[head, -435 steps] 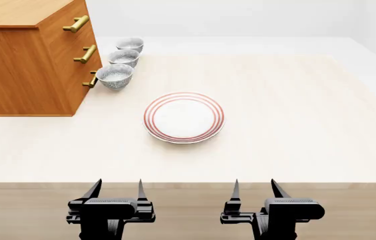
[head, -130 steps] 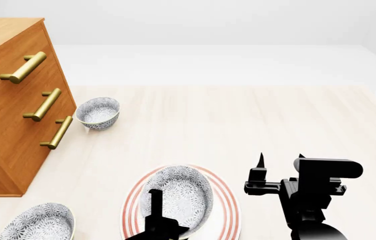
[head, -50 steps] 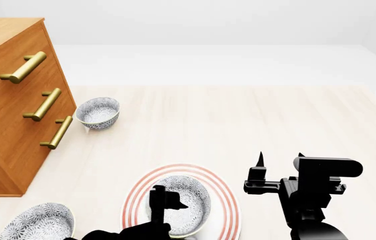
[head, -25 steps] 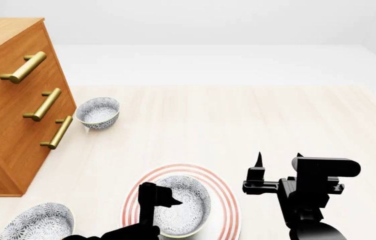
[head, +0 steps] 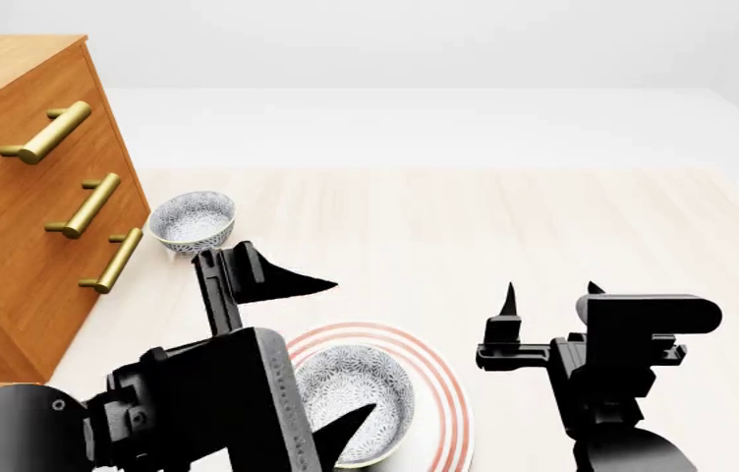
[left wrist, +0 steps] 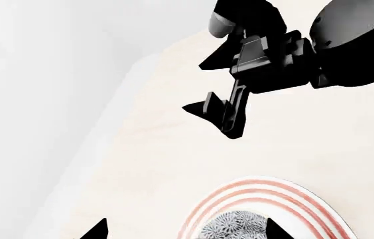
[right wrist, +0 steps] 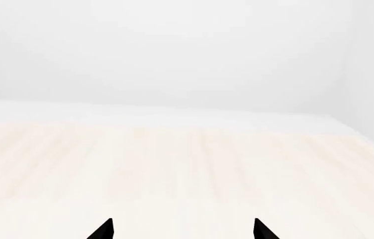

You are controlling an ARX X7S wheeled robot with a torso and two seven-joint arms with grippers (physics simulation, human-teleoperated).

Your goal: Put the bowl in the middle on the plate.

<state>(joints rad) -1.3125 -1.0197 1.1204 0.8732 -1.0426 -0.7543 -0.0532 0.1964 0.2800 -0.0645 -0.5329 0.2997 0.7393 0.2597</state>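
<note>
The patterned bowl (head: 359, 385) sits upright inside the red-ringed plate (head: 438, 376) at the near edge of the head view. My left gripper (head: 354, 346) hangs open above it, one finger over the plate's far side and the other over its near side, touching nothing. In the left wrist view the bowl (left wrist: 236, 227) and plate (left wrist: 253, 191) lie below the open left gripper (left wrist: 185, 231). My right gripper (head: 550, 295) stands open to the right of the plate, empty, and is also seen in its own wrist view (right wrist: 182, 229) over bare table.
A wooden drawer cabinet (head: 16, 197) with brass handles fills the left side. Another patterned bowl (head: 190, 218) stands next to its lowest handle. The light wooden table (head: 475, 226) runs far and right. My raised left arm hides the lower left.
My left arm has lifted up and back off the bowl with its fingers spread wide. The bowl stays on the plate. The right arm has barely moved.
</note>
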